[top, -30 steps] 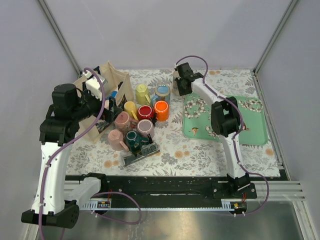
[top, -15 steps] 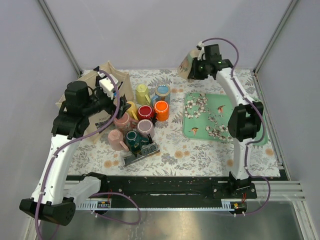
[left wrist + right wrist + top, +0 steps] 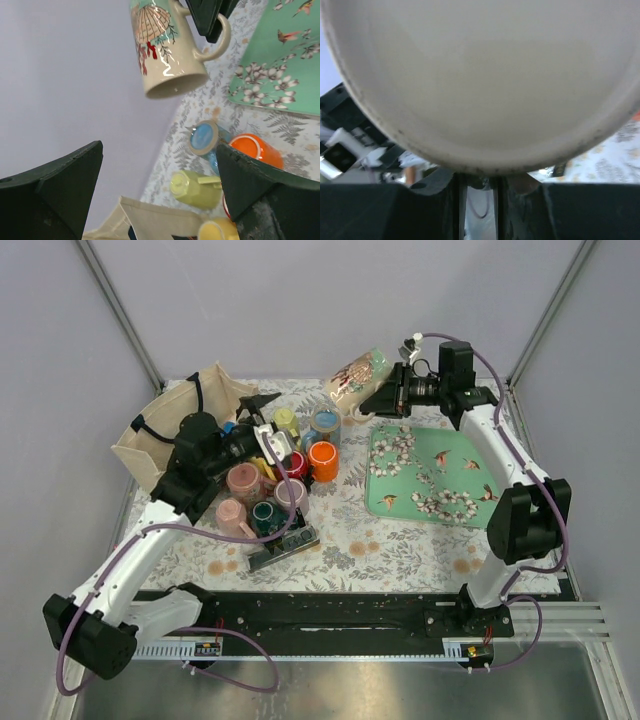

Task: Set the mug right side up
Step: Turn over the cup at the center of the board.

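A cream mug (image 3: 356,374) with a shell and coral print hangs in the air over the back of the table, tilted almost onto its side. My right gripper (image 3: 387,400) is shut on its handle. In the left wrist view the mug (image 3: 165,47) shows at the top, its open end turned down towards that camera, and the right gripper's black fingers (image 3: 207,17) pinch the handle. The mug's pale body (image 3: 480,75) fills the right wrist view above the right gripper (image 3: 479,202). My left gripper (image 3: 268,420) stands open above the cluster of cups, aimed at the mug, with nothing between its fingers (image 3: 55,185).
Several coloured cups crowd the table's left middle: yellow-green (image 3: 285,427), blue (image 3: 326,423), orange (image 3: 322,457), pink (image 3: 232,514). A canvas bag (image 3: 165,425) stands at the back left. A green floral tray (image 3: 505,495) lies on the right. A black object (image 3: 283,545) lies near the front.
My right arm has swung up and right, lifting and turning the mug from low at the back to high in the air. The left arm has reached from the bag out over the cups.
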Controlling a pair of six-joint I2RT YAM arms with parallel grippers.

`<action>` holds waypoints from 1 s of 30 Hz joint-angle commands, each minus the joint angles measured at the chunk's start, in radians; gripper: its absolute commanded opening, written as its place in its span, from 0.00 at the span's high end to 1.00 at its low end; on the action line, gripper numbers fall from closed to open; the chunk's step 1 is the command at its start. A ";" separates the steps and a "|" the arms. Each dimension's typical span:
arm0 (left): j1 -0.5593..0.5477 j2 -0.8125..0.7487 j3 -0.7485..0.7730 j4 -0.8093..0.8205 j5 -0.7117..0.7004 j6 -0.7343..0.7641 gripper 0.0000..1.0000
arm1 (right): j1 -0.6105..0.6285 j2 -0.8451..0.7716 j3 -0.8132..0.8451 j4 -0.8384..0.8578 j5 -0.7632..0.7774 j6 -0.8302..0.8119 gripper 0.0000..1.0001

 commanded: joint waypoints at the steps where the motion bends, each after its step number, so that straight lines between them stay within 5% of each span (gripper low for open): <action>1: -0.035 0.028 -0.102 0.363 0.016 0.152 0.01 | 0.003 -0.127 -0.096 0.483 -0.285 0.332 1.00; 7: -0.075 0.142 -0.150 0.608 0.032 0.317 0.03 | 0.018 -0.171 -0.171 0.554 -0.363 0.412 1.00; 18: -0.129 0.228 -0.158 0.721 -0.044 0.236 0.12 | 0.040 -0.220 -0.230 0.556 -0.340 0.430 1.00; 25: -0.226 0.094 -0.307 0.670 -0.125 0.147 0.06 | 0.043 -0.162 -0.061 0.369 -0.184 0.314 1.00; 30: -0.328 0.160 -0.315 0.862 -0.315 0.202 0.05 | 0.072 -0.099 0.083 0.356 -0.157 0.323 1.00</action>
